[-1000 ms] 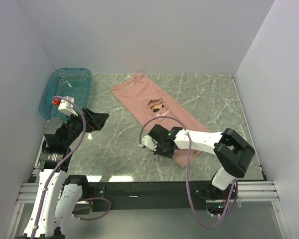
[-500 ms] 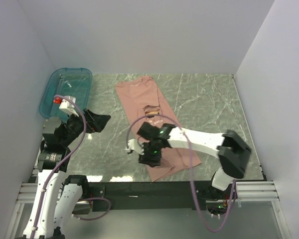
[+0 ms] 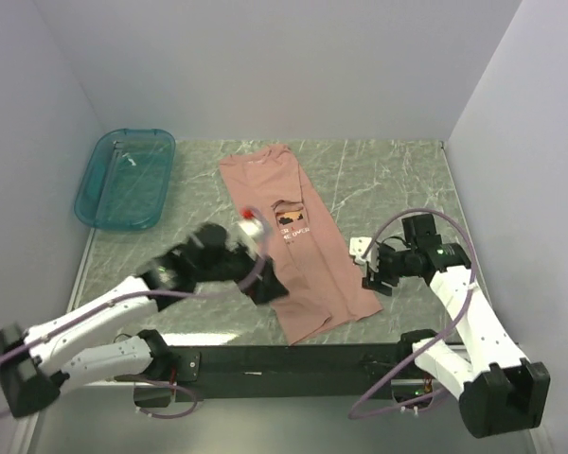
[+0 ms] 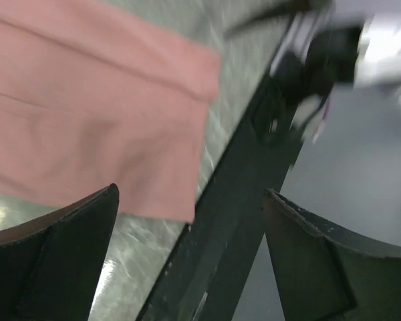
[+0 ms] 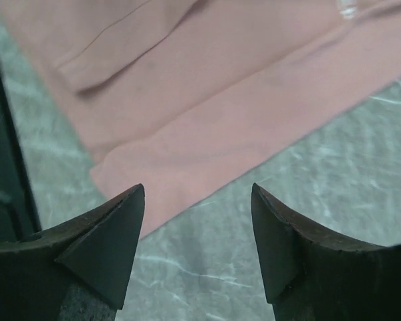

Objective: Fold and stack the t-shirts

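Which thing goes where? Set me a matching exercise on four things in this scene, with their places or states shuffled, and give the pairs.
Things
1. t-shirt
2. tray
3. left gripper
4. right gripper

Places or states
a. far left corner of the table
b. open, by the shirt's right edge
c. open, at the shirt's left edge near the hem
d. lying flat mid-table, collar at the far end

Pairs: 1-d, 2-a, 3-c, 4-b
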`<action>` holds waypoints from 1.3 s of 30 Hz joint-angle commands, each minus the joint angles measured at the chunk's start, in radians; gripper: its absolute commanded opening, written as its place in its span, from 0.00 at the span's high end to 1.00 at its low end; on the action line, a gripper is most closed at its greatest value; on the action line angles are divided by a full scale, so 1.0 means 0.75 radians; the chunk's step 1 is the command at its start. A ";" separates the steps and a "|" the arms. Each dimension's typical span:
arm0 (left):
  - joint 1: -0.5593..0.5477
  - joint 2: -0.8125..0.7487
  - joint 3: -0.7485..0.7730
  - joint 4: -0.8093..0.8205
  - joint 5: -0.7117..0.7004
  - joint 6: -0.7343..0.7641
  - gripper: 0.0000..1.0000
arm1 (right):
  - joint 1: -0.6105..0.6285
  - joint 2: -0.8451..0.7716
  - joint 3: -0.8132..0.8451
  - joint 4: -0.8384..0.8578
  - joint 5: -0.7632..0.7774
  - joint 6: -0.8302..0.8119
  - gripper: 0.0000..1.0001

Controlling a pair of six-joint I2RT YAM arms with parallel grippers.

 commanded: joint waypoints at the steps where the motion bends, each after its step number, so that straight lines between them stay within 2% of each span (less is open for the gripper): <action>1: -0.340 0.082 0.035 -0.043 -0.370 0.137 0.07 | -0.123 0.084 -0.024 -0.190 -0.175 -0.460 0.29; 2: -0.411 0.111 0.018 -0.018 -0.410 0.152 0.08 | -0.158 0.111 -0.020 -0.244 -0.199 -0.525 0.29; 3: -0.546 0.170 -0.004 0.012 -0.447 0.162 0.09 | -0.215 0.141 -0.014 -0.295 -0.207 -0.643 0.29; 6: -0.747 0.297 -0.041 0.129 -0.666 0.201 0.10 | -0.294 0.244 -0.036 -0.455 -0.181 -0.834 0.32; 7: -0.782 0.326 -0.053 0.164 -0.761 0.217 0.11 | -0.294 0.260 -0.052 -0.459 -0.167 -0.851 0.32; 10: -0.874 0.442 -0.088 0.311 -0.854 0.309 0.14 | -0.290 0.232 -0.138 -0.431 -0.130 -0.906 0.32; 12: -0.903 0.522 -0.086 0.387 -0.881 0.389 0.18 | -0.277 0.207 -0.173 -0.406 -0.109 -0.894 0.32; 15: -0.917 0.634 -0.043 0.424 -0.893 0.452 0.19 | -0.245 0.170 -0.204 -0.367 -0.083 -0.868 0.32; 21: -0.917 0.825 0.036 0.418 -0.908 0.512 0.27 | -0.230 0.152 -0.222 -0.308 -0.064 -0.827 0.33; 31: -0.919 0.935 0.034 0.399 -0.877 0.567 0.30 | -0.196 0.195 -0.188 -0.297 -0.070 -0.818 0.34; 37: -0.921 1.054 0.084 0.309 -0.930 0.569 0.41 | -0.124 0.181 -0.220 -0.232 0.007 -0.784 0.34; 39: -0.919 1.072 0.098 0.289 -0.963 0.565 0.52 | -0.042 0.170 -0.261 -0.175 0.052 -0.719 0.35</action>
